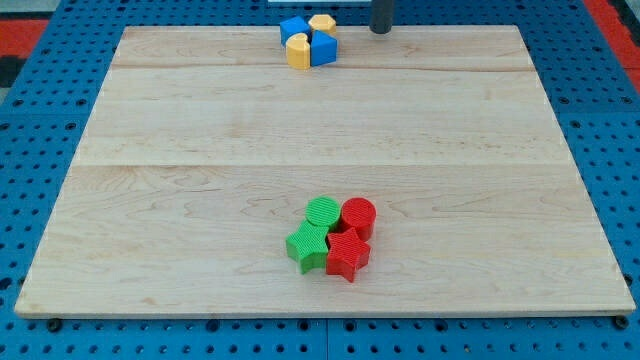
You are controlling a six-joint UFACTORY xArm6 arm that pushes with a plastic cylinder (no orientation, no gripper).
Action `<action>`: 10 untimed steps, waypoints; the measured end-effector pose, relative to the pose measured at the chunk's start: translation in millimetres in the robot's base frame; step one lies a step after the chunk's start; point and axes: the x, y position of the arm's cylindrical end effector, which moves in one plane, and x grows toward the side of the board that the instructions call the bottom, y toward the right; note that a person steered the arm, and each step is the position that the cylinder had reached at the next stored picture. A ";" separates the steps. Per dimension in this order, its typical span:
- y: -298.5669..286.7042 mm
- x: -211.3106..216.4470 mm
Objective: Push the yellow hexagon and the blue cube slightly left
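My tip (pixel 381 31) sits right at the view's top edge of the worktop (pixel 200 150), a bare dark rod with no pincer on it, so no open or closed state applies here. Just to the view's left of my tip, near but not touching, is a tight cluster of four blocks. Closest to my tip is the yellow hexagon (pixel 322 23), at the cluster's upper right. Directly below it, a little lower than my tip and still to its left, sits the blue triangle (pixel 324 48), touching the hexagon. Further left from my tip comes the blue cube (pixel 293 27), and below that a second yellow block (pixel 298 51), rounded on top, pressed against the blue triangle.

Well away from my tip, far toward the view's bottom and slightly left, is another huddle: a green cylinder (pixel 322 213) beside a red cylinder (pixel 358 216), with a green star (pixel 307 246) and a red star (pixel 347 256) in front of them, all four packed together.
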 end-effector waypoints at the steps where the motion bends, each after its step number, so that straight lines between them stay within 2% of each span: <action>1: -10.2 -0.6; 6: -51.5 0.4; 8: -86.5 0.6; 10: -123.0 21.3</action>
